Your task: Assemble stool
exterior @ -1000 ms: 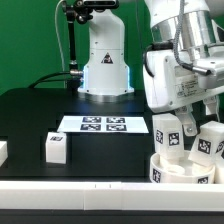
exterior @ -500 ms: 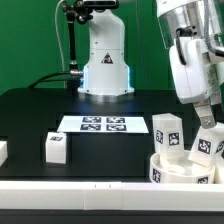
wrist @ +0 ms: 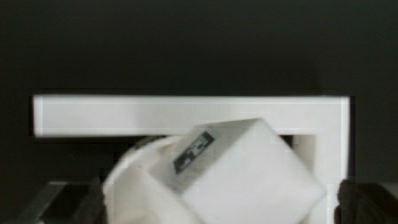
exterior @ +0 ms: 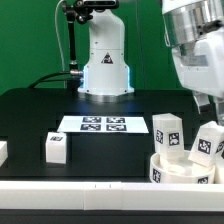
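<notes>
Your gripper was released here, with nothing in it, hanging just above the tilted leg over on the exterior view's right. On the wrist camera you could see the dark fingers spread wide on either side of that leg, and neither looked like it touched it. The leg leaned at an angle with one of its tags showing.

The stool parts were mostly in the near corner of the table, on the exterior view's right. The round seat lay flat and the tilted leg stood on it. The upright leg stood on the seat too, toward the exterior view's left. Couldn't tell if either one was properly seated in the seat.

The loose leg sat on its own, well off to the exterior view's left and close to the near rail. The marker board lay flat between the loose leg and the seat, a bit farther back.
</notes>
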`<state>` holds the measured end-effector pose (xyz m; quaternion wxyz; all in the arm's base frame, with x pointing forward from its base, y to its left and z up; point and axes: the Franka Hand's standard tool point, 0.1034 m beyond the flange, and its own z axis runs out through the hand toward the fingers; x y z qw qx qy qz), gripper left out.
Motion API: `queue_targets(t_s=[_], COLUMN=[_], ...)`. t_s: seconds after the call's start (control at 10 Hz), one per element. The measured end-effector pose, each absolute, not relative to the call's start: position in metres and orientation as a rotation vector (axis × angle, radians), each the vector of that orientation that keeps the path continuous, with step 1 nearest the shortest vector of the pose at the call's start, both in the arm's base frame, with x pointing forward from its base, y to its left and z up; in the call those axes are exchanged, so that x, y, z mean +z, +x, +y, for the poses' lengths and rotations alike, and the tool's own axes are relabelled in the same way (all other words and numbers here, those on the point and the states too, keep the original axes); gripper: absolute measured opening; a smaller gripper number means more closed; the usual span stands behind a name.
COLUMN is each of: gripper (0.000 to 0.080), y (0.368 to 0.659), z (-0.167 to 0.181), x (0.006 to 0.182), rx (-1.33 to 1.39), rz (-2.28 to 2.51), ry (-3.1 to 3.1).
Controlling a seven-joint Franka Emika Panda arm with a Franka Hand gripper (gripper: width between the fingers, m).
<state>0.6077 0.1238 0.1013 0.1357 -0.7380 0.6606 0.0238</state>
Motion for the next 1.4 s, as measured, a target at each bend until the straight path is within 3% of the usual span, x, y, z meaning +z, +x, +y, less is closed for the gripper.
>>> queue_targets(t_s=[0.6,1.0,1.4], gripper=[0.0648,0.0648,0.0648], y=[0.609,0.609,0.609], z=[0.123,0.138,0.134], x=[0.102,0.106,0.105], rx=[-0.029,-0.141,-0.163], rz=[1.349,0.618,0.300], ry=[-2.547,-2.952,-3.012])
